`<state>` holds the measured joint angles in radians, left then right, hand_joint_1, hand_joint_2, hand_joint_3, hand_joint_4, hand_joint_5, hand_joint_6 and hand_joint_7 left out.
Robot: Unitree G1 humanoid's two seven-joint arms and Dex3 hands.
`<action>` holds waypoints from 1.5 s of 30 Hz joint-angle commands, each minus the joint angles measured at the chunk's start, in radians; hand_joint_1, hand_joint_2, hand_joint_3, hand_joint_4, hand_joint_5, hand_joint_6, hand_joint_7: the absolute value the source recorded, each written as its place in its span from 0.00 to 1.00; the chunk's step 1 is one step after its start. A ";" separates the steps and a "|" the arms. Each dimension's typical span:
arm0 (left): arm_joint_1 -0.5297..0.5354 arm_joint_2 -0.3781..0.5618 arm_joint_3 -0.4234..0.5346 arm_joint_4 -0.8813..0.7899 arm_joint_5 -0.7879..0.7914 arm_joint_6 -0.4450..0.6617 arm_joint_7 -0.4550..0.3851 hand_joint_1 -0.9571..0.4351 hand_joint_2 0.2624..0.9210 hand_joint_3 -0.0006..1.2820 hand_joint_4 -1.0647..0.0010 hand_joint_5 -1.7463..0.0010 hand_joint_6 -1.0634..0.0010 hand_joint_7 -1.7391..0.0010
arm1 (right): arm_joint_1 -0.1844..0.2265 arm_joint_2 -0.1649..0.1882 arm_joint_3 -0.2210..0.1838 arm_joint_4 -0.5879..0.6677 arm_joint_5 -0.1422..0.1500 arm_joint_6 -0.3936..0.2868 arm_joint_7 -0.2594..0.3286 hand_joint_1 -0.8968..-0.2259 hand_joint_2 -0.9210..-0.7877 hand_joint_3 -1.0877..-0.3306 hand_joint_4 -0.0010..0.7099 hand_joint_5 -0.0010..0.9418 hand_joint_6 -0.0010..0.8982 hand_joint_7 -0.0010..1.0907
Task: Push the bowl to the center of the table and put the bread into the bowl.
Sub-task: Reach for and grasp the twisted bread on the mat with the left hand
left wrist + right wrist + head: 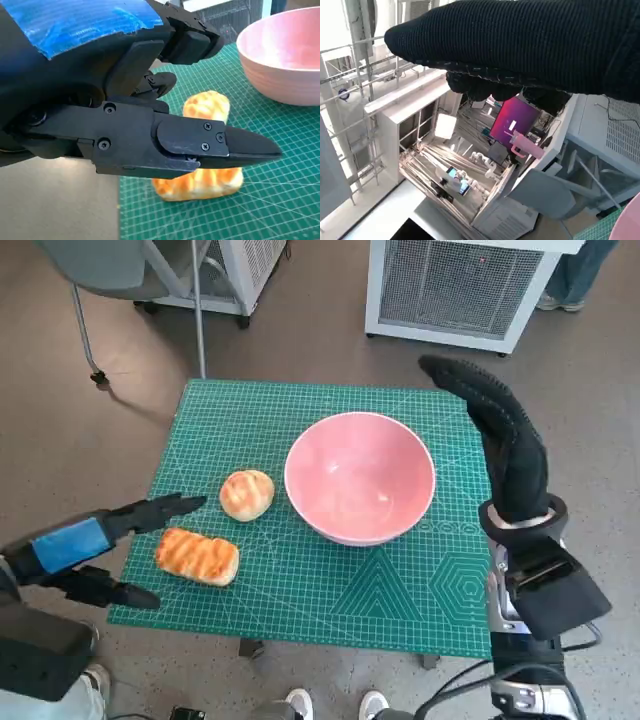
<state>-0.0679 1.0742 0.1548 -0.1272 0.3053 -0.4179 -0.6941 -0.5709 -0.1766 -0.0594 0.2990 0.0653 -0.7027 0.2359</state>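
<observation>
I see the pink bowl [360, 477] standing near the middle of the table [420, 585], a little toward the right edge, so the pushing looks nearly done to me. Two pieces of bread lie by the left edge: a round bun [246, 494] just beside the bowl, and a longer toasted loaf [197, 556] nearer the front left corner.

My left hand [95, 550] hovers at the left edge with its fingers spread wide, one above the loaf and one below it, holding nothing. In the left wrist view the loaf sits just under the black fingers [215, 145], not yet touched.

My right hand [505, 435] is raised beside the right edge, apart from the bowl; its glove looks stretched out and empty.

The risk I judge: if the left hand closes too low, the lower finger may push the loaf off the front edge. A soft loaf can also squash or slip when lifted, or knock against the bun.
</observation>
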 commanded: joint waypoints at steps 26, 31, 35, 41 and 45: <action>-0.150 -0.105 -0.264 0.264 0.296 -0.085 0.190 0.36 0.76 0.00 0.81 0.99 0.77 0.99 | 0.044 0.003 -0.004 -0.031 0.008 0.051 -0.014 0.35 0.00 0.33 0.30 0.00 0.00 0.59; -0.178 -0.122 -0.313 0.334 0.361 -0.086 0.232 0.41 0.76 0.00 0.79 0.99 0.76 0.99 | 0.045 0.005 -0.005 -0.036 0.009 0.057 -0.016 0.34 0.00 0.34 0.30 0.01 0.00 0.59; -0.192 -0.130 -0.342 0.372 0.381 -0.079 0.236 0.44 0.77 0.00 0.78 0.99 0.74 0.98 | 0.047 0.006 -0.006 -0.041 0.013 0.062 -0.014 0.34 0.00 0.34 0.30 0.01 0.00 0.59; -0.204 -0.153 -0.379 0.417 0.355 -0.038 0.185 0.59 0.87 0.02 0.61 0.96 0.61 0.95 | 0.049 0.002 -0.011 -0.045 0.023 0.065 -0.010 0.34 0.00 0.35 0.30 0.00 0.00 0.60; -0.207 -0.153 -0.396 0.434 0.370 -0.044 0.210 0.63 0.96 0.02 0.41 0.90 0.48 0.88 | 0.049 0.003 -0.012 -0.044 0.027 0.065 -0.008 0.34 0.00 0.35 0.30 0.00 0.00 0.61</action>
<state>-0.2919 0.9307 -0.2089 0.2762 0.6598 -0.4606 -0.4766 -0.5437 -0.1753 -0.0681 0.2540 0.0810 -0.6535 0.2285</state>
